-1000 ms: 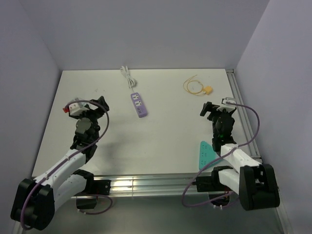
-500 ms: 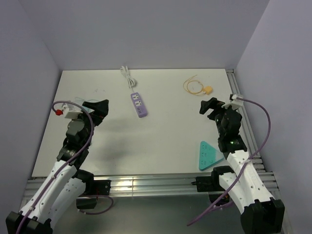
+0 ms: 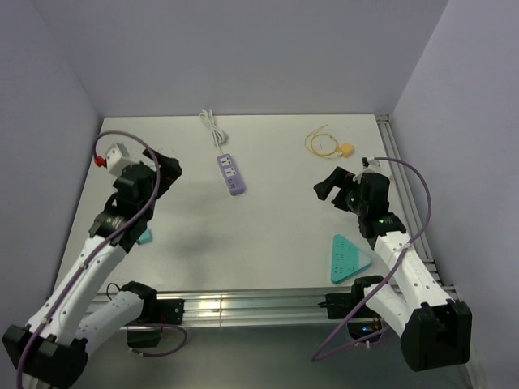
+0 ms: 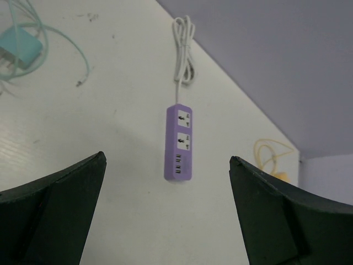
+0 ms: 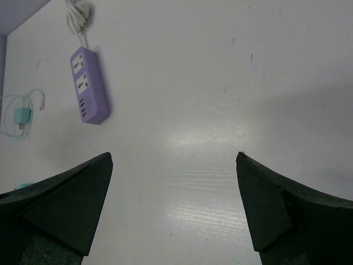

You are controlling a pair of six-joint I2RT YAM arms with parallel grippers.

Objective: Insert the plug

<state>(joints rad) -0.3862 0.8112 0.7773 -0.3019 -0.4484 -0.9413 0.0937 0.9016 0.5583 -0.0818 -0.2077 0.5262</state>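
On the white desk [image 3: 276, 235] the plug [image 3: 345, 149] and its looped yellow cable [image 3: 318, 143] lie just beyond the right gripper [image 3: 328, 185], while the purple power strip [image 3: 231, 174] sits between it and the left gripper [image 3: 169, 168], nearer the left, touching neither

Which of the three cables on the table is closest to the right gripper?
The looped yellow cable with the small tan plug, far right. The white cord and teal cable lie well left of the right gripper.

No legible text, brand, number or sign in any view. The purple power strip [image 4: 179, 142] shows only sockets and ports; the plug [image 3: 346, 149] is too small for any marking to be read.
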